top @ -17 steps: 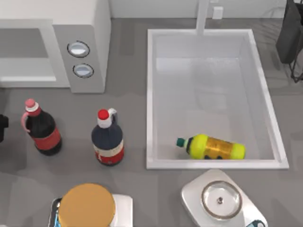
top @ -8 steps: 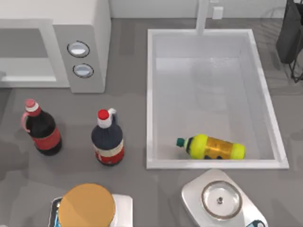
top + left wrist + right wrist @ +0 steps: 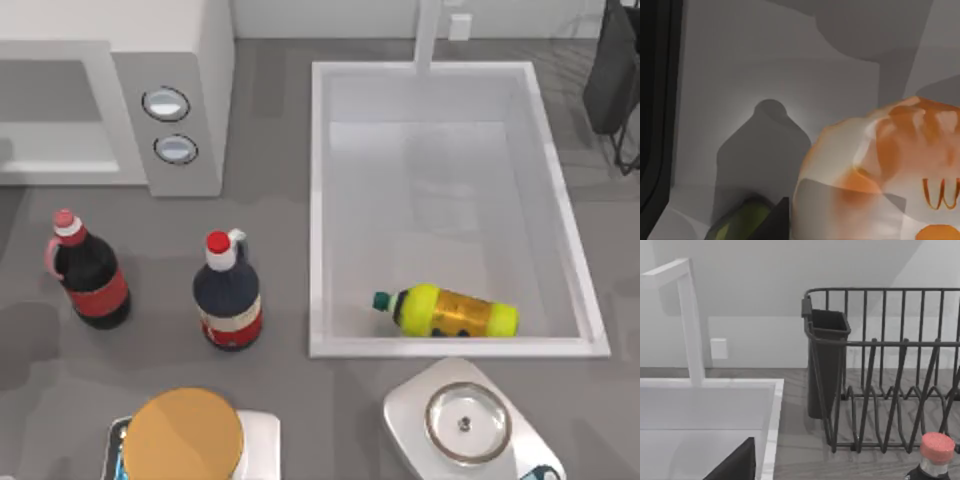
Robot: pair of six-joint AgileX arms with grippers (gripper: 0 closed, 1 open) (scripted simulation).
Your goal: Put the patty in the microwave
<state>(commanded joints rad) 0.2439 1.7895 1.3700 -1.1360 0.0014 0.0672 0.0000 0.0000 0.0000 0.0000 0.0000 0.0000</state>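
The microwave [image 3: 110, 90] is cut by the top view's left edge, so we see its cavity only partly.

The left arm's fingers [image 3: 776, 222] appear as a dark, nearly black, sharp-cornered wedge. The right arm's fingers [image 3: 737, 464] look alike: a black, flat-faced, angular tip.

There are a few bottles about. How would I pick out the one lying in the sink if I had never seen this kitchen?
Find the big white sink right of the microwave. Inside it, near its front wall, lies the yellow bottle with a green cap. Unlike the two dark bottles standing upright on the grey counter, it is bright yellow and on its side.
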